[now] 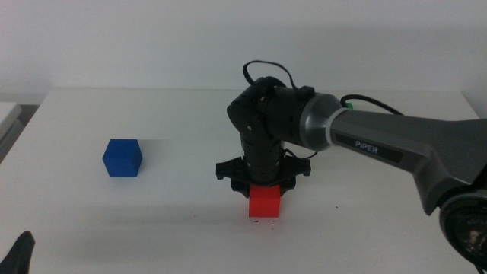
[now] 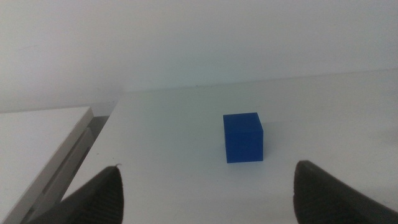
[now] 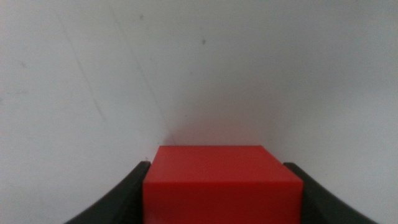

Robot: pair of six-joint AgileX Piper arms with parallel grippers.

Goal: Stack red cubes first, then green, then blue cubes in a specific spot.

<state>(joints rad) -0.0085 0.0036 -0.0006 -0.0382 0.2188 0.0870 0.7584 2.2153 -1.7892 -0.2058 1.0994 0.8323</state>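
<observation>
The red cube (image 1: 265, 202) is gripped betw. the jaws of the right claw (image 1: 265, 185) at desk (image 1: 190, 114) centre, its base at or just above the surface. The blue cube (image 1: 122, 157) is seen well apart, w/ the left claw (image 2: 205, 186) held wide open and empty near it.

Red cube (image 3: 222, 183) clamped between right gripper (image 3: 217, 193) jaws, touching both, white table (image 3: 186, 74) beyond with faint speck at 12 o'clock.
</observation>
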